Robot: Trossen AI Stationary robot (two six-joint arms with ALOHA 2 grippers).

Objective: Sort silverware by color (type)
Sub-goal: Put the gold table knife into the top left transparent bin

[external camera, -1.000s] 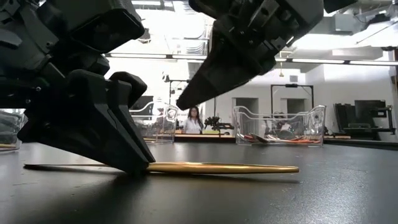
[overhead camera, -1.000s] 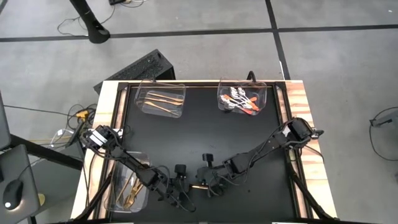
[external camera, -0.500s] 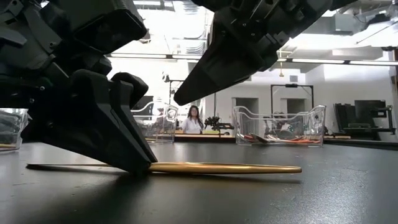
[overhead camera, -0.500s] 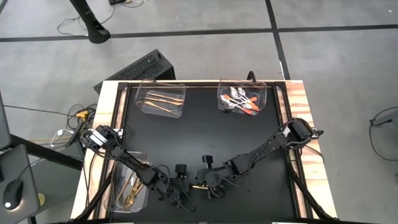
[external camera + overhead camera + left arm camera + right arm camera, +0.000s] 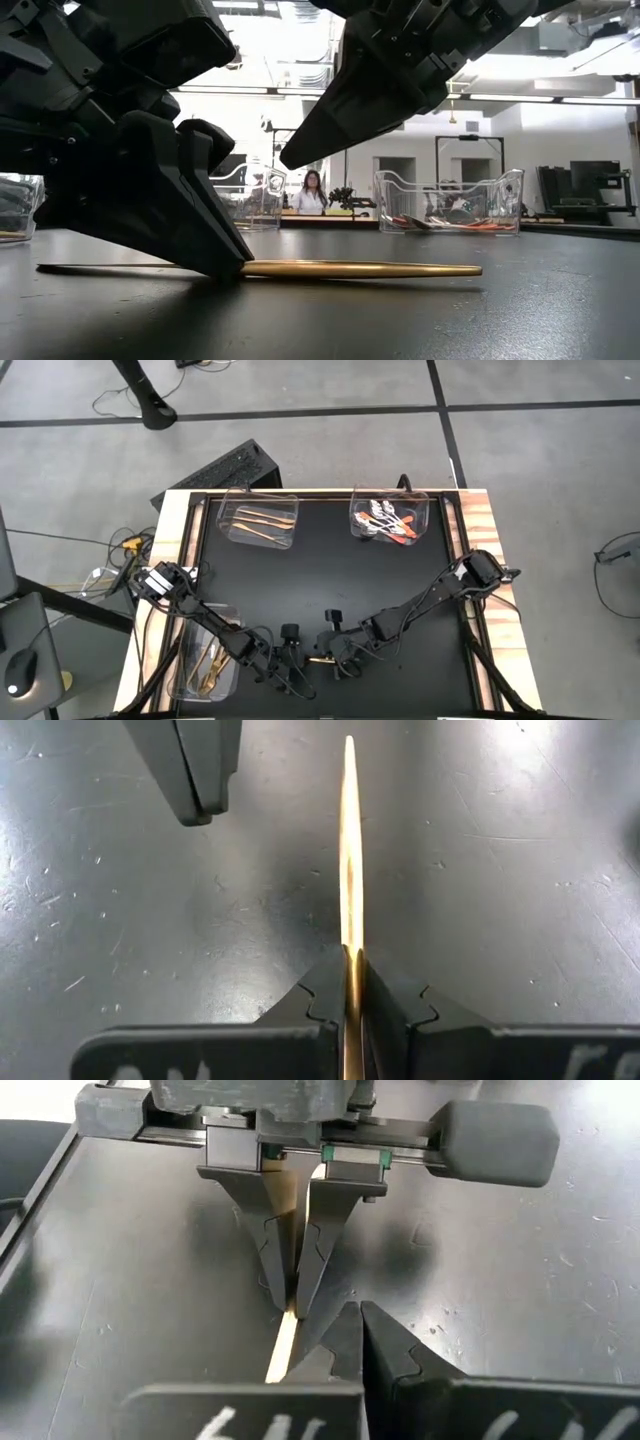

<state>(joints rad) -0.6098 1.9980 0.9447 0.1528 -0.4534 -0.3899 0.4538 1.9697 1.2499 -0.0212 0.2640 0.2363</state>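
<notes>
My table [image 5: 330, 575] is a black, scuffed mat edged with pale wood, standing on a grey tiled floor with cables trailing off at nine o'clock. Three clear trays [image 5: 259, 523] sit on it: one at eleven o'clock with gold pieces, one at one o'clock with the red-handled spoons [image 5: 388, 523], and one at seven o'clock holding gold forks [image 5: 208, 665]. Looking level across the mat, I see a bright lab with ceiling lights, monitors and a person [image 5: 313, 192] far behind. Compared with half a second back, almost nothing differs; the knife's far tip sits a hair lower. The gold knife [image 5: 355, 268] lies flat on the mat at six o'clock of the table, slim, polished, tapering to a point. My left gripper [image 5: 352, 982] is clenched on it, both fingers pinching its middle down at the mat. My right gripper [image 5: 354, 1338] hovers just above it, facing the left one, fingers pressed together and holding nothing.
</notes>
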